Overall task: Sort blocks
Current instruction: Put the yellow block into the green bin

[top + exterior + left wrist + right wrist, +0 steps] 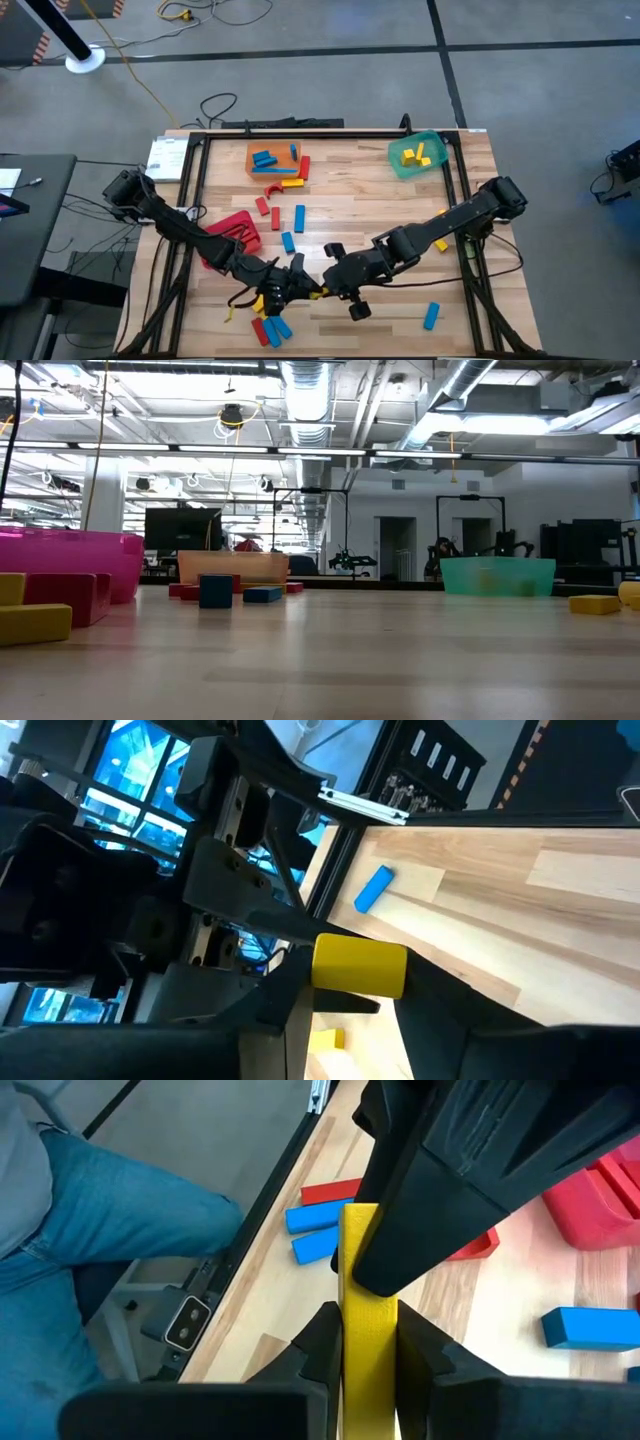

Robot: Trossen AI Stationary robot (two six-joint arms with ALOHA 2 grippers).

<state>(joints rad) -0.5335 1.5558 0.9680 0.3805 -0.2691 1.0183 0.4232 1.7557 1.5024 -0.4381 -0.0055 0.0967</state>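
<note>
Counter (360,205) of pale wooden planks, framed by dark rails, carries everything. Three plastic bins sit on it: a red bin (232,238) at the left, an orange bin (272,160) holding blue blocks at the far middle, and a green bin (418,154) with yellow blocks at the far right. Both dark arms meet over the near middle edge. Right gripper (365,1342) is clamped on a long yellow rectangular block (366,1330), which lies across between the two grippers. Left gripper (350,982), facing it, has its fingers closing around the other end of the same yellow block; I cannot tell whether they press it yet. Loose red, blue and yellow blocks (285,215) lie scattered mid-counter, a small cluster (270,328) sits beneath the left gripper, and one blue block (431,316) lies alone near the right front edge.
</note>
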